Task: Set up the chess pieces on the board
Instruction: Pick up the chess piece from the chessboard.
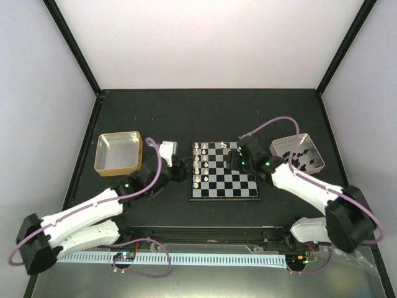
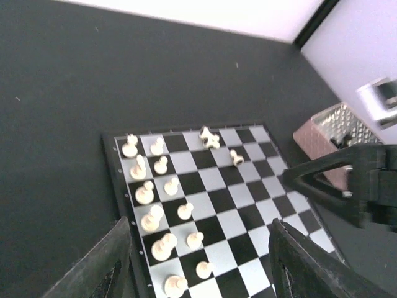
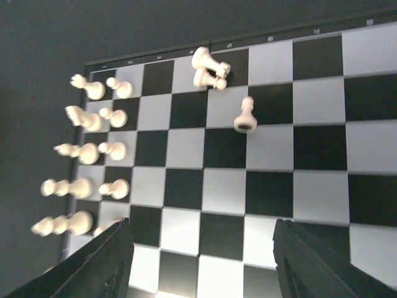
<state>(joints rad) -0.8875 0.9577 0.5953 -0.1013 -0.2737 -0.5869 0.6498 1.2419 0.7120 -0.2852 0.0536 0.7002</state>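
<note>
You are seemingly completing White's ranks on the black-and-grey checked board [image 1: 236,183]; left pincer [image 2: 200,236] and right pincer [image 3: 201,236] are hovering released. The toppled cream-white plastic pieces [image 3: 208,68] are probably awaiting righting.

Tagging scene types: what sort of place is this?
Probably a lab robot cell: a black table boxed in by plain white panels on black frame posts, with a chessboard staged between a gold tray and a pinkish tray.
</note>
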